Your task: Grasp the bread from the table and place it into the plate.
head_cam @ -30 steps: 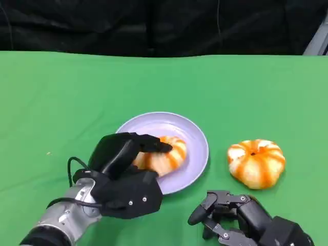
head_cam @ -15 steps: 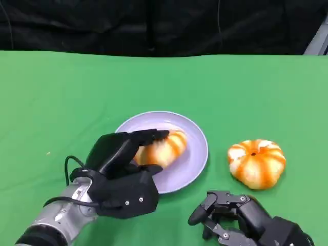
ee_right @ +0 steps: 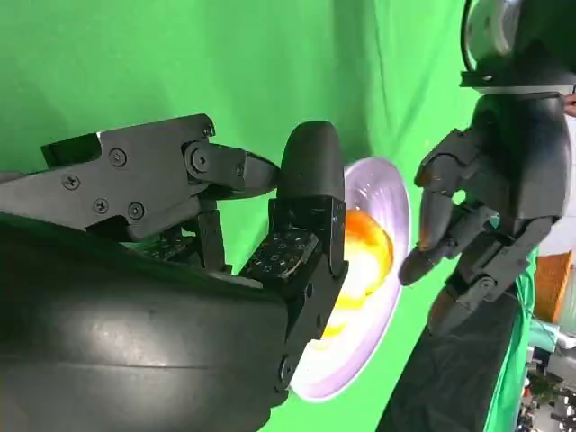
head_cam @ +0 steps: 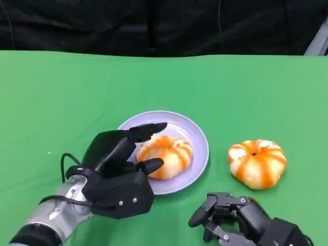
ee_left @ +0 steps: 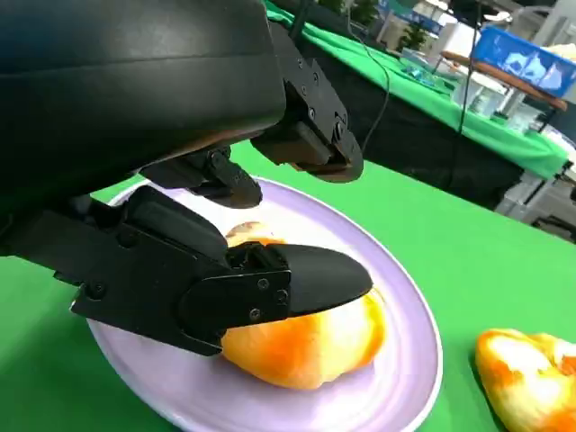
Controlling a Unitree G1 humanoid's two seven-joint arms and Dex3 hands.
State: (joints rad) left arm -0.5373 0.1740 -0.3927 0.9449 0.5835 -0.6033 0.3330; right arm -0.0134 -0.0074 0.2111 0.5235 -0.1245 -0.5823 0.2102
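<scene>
Silver metal of the left forearm [head_cam: 48,218] is running off the lower left corner of the head view, a black cable looping beside the wrist. Its left hand [head_cam: 117,169] is sitting at the lower centre-left, over the near-left rim of the plate, with fingers [head_cam: 146,130] spread apart and reaching toward the bread; one is lying just above the bun and another just beside its near edge. Whether any fingertip is touching the bread is hard to tell from this view. In the left wrist view a finger [ee_left: 297,279] is crossing in front of the bun [ee_left: 310,337] and covering its upper part, with no clear grip showing, so the hand is reading as open.

Bread [head_cam: 165,155] is lying inside the lilac plate [head_cam: 197,136] at the middle of the head view, its left side partly hidden by the hand. The plate's near-left rim is also being covered by the palm.

A second orange-striped bun [head_cam: 257,162] is resting on the green table [head_cam: 61,97] at centre-right, apart from the plate.

At the lower right, the right hand [head_cam: 230,218] is being cut off by the bottom edge, its fingers curled inward with nothing in them, hovering near the table.
</scene>
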